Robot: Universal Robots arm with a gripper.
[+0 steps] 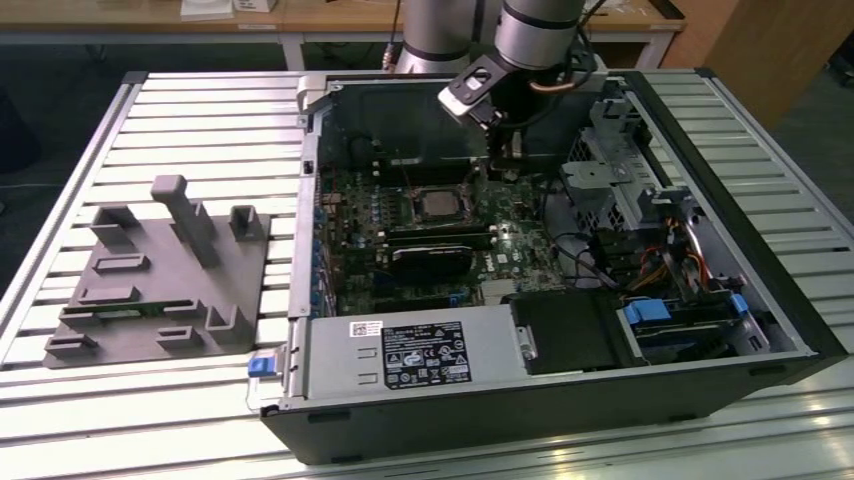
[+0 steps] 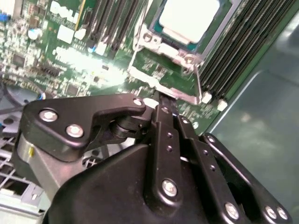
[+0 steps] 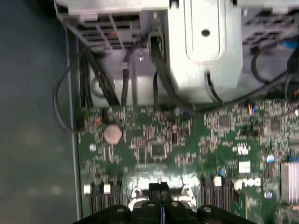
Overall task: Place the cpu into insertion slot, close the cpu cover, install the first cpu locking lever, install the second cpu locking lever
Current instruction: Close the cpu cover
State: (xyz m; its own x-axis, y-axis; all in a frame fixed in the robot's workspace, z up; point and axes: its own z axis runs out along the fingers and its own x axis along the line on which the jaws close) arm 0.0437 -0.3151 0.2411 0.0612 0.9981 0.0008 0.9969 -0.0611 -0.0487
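Lying flat, face-up, cpu (image 2: pixel 188 17) in insertion slot (image 2: pixel 161 46)

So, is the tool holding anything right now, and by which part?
Nothing: the tool is shut and empty, its tip close to the cpu cover.

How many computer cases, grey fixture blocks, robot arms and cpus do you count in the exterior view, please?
Open computer case: 1
Grey fixture block: 1
Robot arm: 1
cpu: 1
Total: 4
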